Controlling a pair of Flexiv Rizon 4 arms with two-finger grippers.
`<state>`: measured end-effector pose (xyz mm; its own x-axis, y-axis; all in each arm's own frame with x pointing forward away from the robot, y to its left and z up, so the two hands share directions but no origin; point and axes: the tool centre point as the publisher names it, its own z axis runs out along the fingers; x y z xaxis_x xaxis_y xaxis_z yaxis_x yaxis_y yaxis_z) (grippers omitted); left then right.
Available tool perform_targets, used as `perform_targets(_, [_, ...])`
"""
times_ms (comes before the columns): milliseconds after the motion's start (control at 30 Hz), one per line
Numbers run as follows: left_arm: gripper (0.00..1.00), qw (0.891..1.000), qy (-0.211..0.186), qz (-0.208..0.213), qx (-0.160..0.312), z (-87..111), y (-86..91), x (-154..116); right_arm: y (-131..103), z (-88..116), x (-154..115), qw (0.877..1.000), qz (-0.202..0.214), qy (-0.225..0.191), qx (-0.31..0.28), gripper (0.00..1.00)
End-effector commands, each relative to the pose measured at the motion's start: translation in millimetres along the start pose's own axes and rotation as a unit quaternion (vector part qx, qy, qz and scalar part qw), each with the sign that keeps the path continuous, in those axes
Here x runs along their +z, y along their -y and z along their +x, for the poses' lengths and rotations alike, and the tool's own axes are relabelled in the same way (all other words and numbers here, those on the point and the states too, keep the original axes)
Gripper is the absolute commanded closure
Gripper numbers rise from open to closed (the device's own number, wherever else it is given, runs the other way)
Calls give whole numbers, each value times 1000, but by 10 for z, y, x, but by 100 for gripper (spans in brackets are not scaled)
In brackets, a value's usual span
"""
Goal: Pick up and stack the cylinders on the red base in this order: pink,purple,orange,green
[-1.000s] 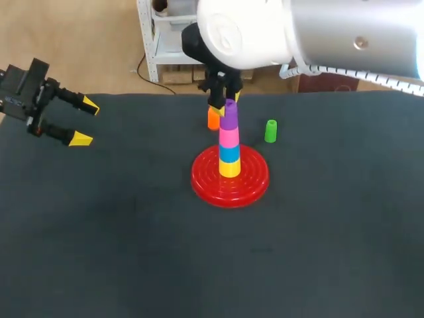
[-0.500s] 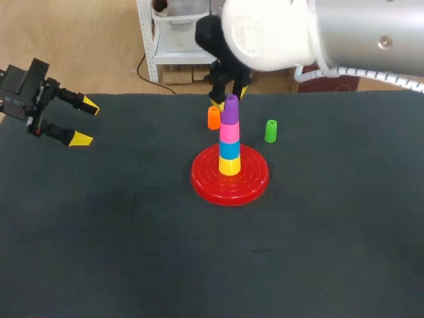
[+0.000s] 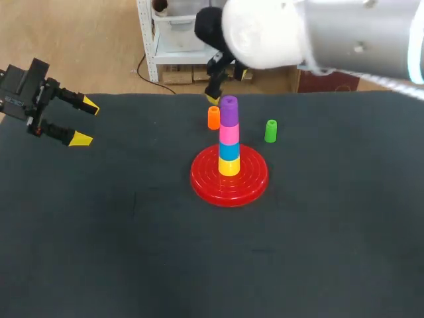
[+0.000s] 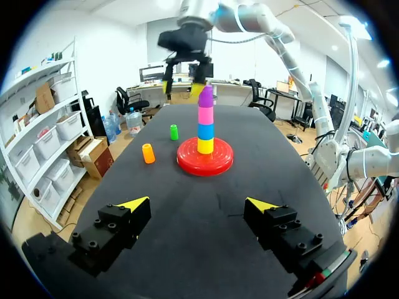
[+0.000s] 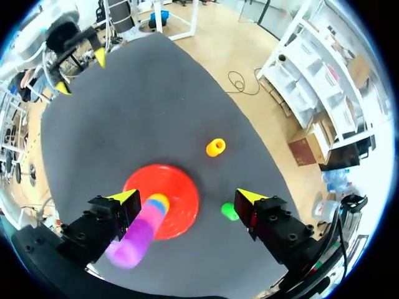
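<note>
Stack: the purple cylinder (image 3: 229,111) tops the pink cylinder (image 3: 229,134), which sits over a blue and a yellow piece on the red base (image 3: 202,179). The column stands upright, below our right fingers (image 3: 212,98) and between them, nearer one finger than the other.
Orange cylinder (image 3: 213,118): upright on the bench (image 3: 132,252), just beside the base and ahead of our right fingers in the wrist view, touching nothing.
Green cylinder (image 3: 270,130): upright on the bench, near the base, close under the tip of the right finger that is farther from the stack.
Right fingers: spread apart and holding nothing, above the purple cylinder and clear of it.
Left fingers (image 3: 81,138): spread apart and empty at the bench's edge, with the stack well ahead of them.
Step in hand: we judge pink and purple done, so orange is due, then green.
Next move: we would bring the right fingers over the orange cylinder, lower them around it, grip it from two sides, lift it above the purple top and seat it squarely. Orange stands close to the tall column, so the approach calls for care not to brush the stack.
</note>
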<state>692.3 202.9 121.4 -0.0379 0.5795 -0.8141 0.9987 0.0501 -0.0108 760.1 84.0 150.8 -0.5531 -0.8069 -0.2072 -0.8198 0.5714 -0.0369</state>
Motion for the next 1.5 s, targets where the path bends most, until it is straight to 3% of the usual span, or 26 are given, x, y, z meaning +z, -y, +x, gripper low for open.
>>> perform_targets(33, [0, 1000, 1, 0, 1, 11, 3, -3, 194, -474, 492, 997, -17, -80, 7, 0])
perform_targets(300, [0, 1000, 1, 0, 1, 11, 3, -3, 222, -491, 935, 994, -31, -101, 30, 0])
perform_targets(633, [0, 1000, 1, 0, 1, 11, 3, -3, 285, -402, 1249, 990, -29, -132, 40, 0])
perform_targets(1500, [0, 1000, 1, 0, 1, 11, 3, -3, 431, -464, 1442, 988, -5, -147, 38, 0])
